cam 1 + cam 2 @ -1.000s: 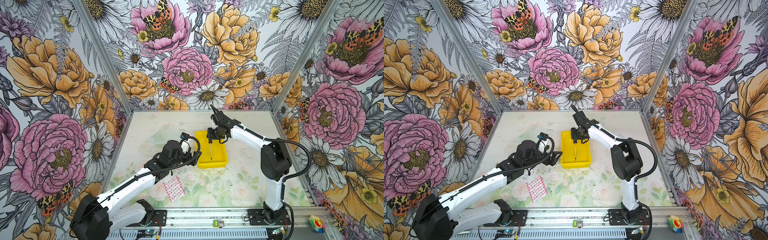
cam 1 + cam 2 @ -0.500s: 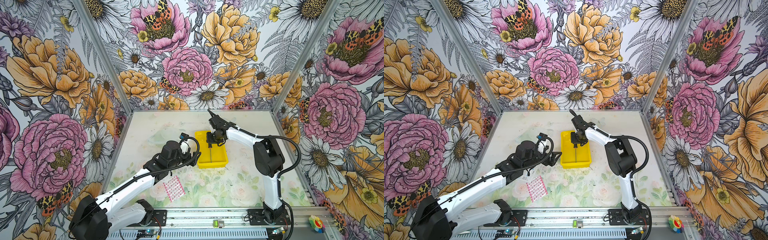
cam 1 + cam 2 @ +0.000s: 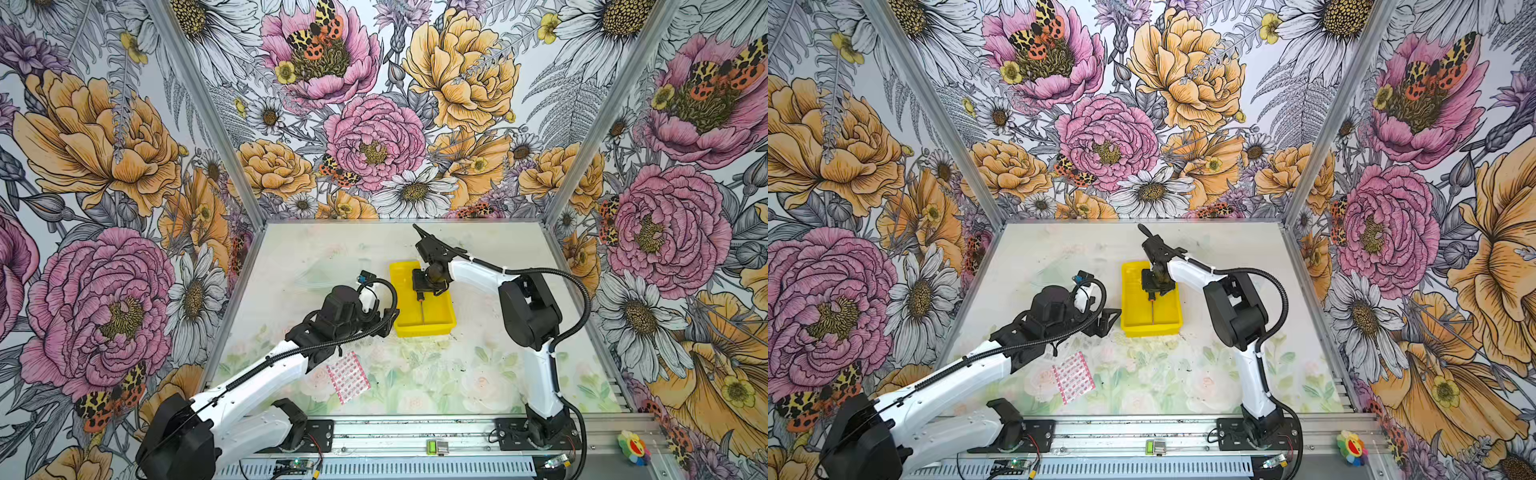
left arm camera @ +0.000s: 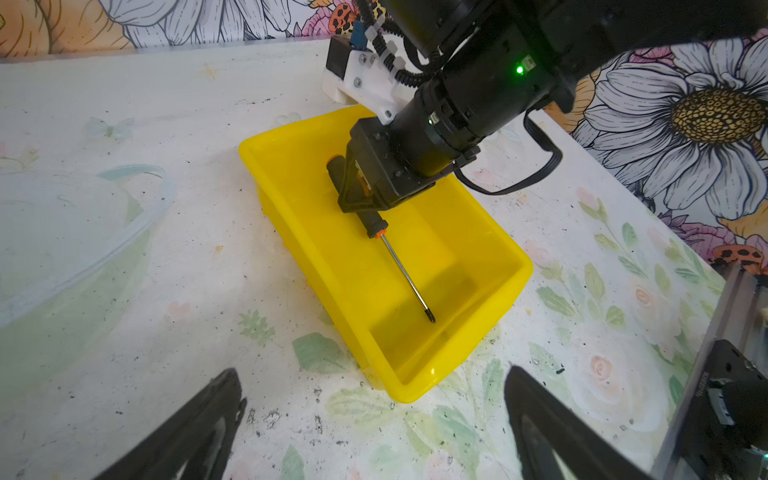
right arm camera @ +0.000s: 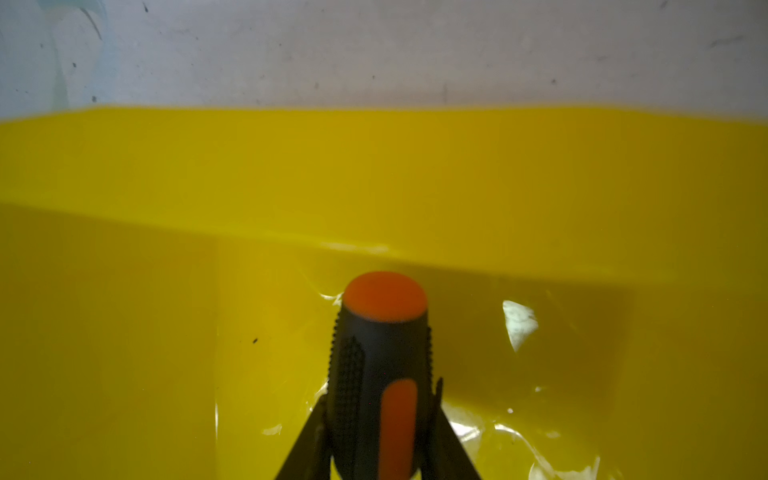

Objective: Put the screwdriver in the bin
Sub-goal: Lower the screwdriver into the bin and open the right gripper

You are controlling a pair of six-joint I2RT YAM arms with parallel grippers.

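The tabletop (image 3: 478, 374) carries the bin (image 3: 424, 330), which sits flat on it with its long sides running away from the robot.

The right gripper (image 4: 361, 199) reaches down over the bin's far half, between its walls. Its jaws are clamped tight on the black-and-orange handle.

The left gripper (image 4: 374, 436) hangs just beside the bin's left wall, toward the near corner. Its jaws are spread wide and hold nothing.

The screwdriver (image 4: 405, 270) is already within the bin's outline. Its handle is toward the far wall and raised in the grip, and its thin shaft slopes down toward the near wall. The tip is very low over the bin's floor, but the views do not show whether it touches.

This looks like the placing step, with the carry over the rim done and only the release left. The next move calls for easing the handle a little lower so that the tool will not bounce. The jaws then need to part fully. After that the right gripper should rise straight up between the walls, without snagging the handle or nudging the bin.
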